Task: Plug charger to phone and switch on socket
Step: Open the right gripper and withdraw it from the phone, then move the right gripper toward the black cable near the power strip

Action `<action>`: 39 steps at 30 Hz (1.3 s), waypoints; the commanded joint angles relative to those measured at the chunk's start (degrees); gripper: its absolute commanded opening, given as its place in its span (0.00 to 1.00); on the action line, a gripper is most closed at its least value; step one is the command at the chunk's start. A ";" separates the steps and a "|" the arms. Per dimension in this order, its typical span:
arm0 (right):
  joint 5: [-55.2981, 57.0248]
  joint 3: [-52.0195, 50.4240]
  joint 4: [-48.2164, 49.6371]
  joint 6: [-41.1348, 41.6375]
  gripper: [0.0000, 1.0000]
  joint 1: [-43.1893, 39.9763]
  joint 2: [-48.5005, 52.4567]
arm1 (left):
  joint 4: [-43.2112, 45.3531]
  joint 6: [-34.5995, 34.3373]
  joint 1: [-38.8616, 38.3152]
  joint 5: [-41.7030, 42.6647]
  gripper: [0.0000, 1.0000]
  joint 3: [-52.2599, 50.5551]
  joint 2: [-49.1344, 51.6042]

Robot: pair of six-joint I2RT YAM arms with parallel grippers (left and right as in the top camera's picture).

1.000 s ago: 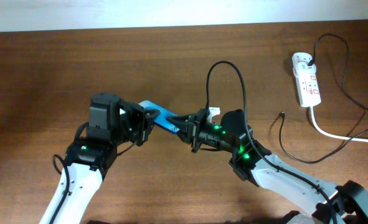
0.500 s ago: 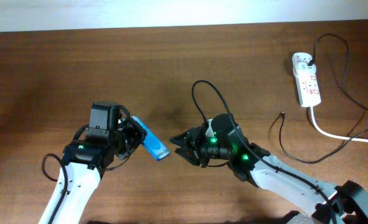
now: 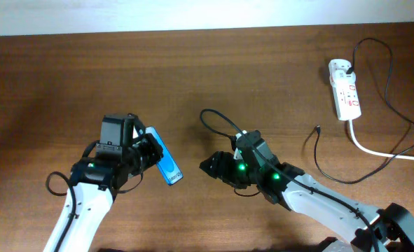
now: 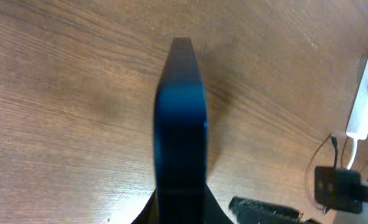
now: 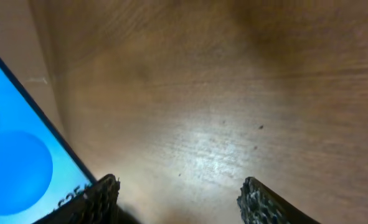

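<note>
One brown wooden table [image 3: 52,70] carries two arms. The left gripper [image 3: 153,155] clamps the one slim blue-screened phone [image 3: 167,166] left of centre (seen edge-on from the wrist). The right gripper [image 3: 208,166] gapes wide and empty beside it. One white power strip [image 3: 345,89] lies far right, with one thin black charger cable [image 3: 309,148] looping nearby.

Beneath me a brown wooden table [image 3: 66,77] fills almost the whole overhead view, its grain running side to side. Along the far edge runs a pale strip [image 3: 192,14] (wall or floor, I cannot tell which). The wood looks darker toward the left end and warmer in the middle. From my right wrist, a soft white glare [image 5: 215,155] sits on the boards, with a few tiny dark specks [image 5: 260,127] nearby. From my left wrist, the same streaked wood.
</note>
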 commanded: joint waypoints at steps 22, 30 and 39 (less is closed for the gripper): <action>17.64 15.23 -29.51 -19.32 0.59 -0.37 -2.49 | -0.94 4.35 0.20 5.57 0.00 0.28 -0.39; 31.10 33.31 -53.75 -20.11 0.60 -0.37 -2.49 | -1.16 4.33 0.20 6.21 0.00 0.28 -0.39; 36.48 37.46 -64.04 -20.09 0.60 -0.37 -4.44 | -1.81 4.33 0.20 8.17 0.00 0.28 -0.39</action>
